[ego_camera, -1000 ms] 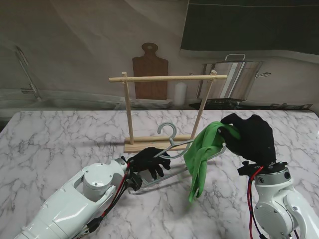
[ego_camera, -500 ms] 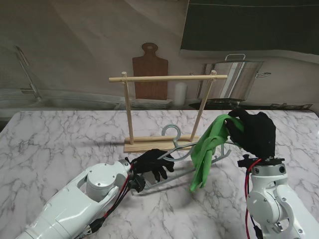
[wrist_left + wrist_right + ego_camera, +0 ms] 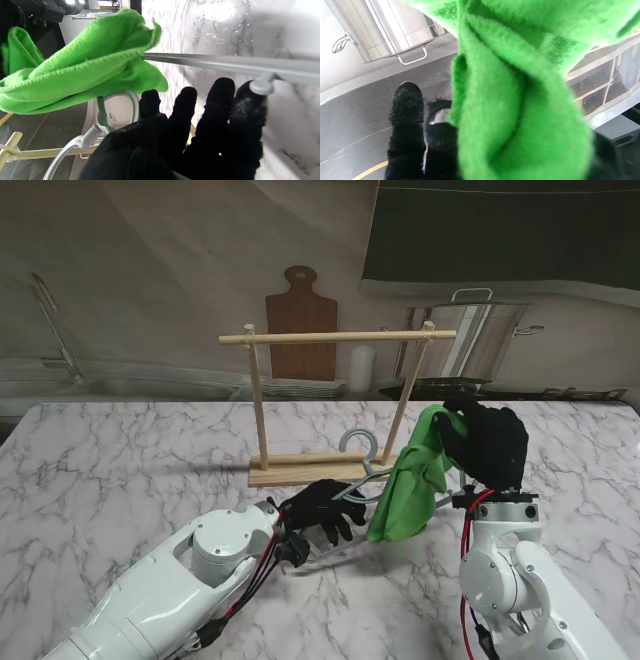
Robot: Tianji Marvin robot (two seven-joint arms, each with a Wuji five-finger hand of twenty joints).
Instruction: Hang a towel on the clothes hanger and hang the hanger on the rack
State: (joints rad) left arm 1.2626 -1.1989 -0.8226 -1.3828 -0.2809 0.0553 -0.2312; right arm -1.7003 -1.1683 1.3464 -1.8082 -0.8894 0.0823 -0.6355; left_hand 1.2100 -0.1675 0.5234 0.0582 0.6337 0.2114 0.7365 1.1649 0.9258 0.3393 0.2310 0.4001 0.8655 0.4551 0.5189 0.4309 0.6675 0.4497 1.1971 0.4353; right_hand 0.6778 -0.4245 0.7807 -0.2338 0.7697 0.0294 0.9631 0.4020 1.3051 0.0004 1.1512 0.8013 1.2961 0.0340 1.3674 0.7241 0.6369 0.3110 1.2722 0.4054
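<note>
My left hand [image 3: 325,510] grips the grey clothes hanger [image 3: 362,470] near its neck, with the hook [image 3: 360,443] pointing up in front of the wooden rack [image 3: 340,337]. In the left wrist view the fingers [image 3: 200,120] point up towards the hanger's bar [image 3: 225,63]. The green towel [image 3: 410,480] hangs bunched from my right hand [image 3: 490,442], which is shut on its upper end. The towel [image 3: 75,62] hangs in front of the middle of the hanger's bar and hides part of it. In the right wrist view the towel [image 3: 507,100] fills most of the picture beside my black fingers [image 3: 406,120].
The rack's base [image 3: 300,472] sits on the marble table [image 3: 120,460] just beyond the hanger. Behind the table stand a wooden cutting board [image 3: 300,320], a white cylinder [image 3: 361,367] and a steel pot [image 3: 470,335].
My left hand carried the hanger to the right and a little farther away. My right hand moved left with the towel, which now lies against the hanger's arm instead of hanging long.
</note>
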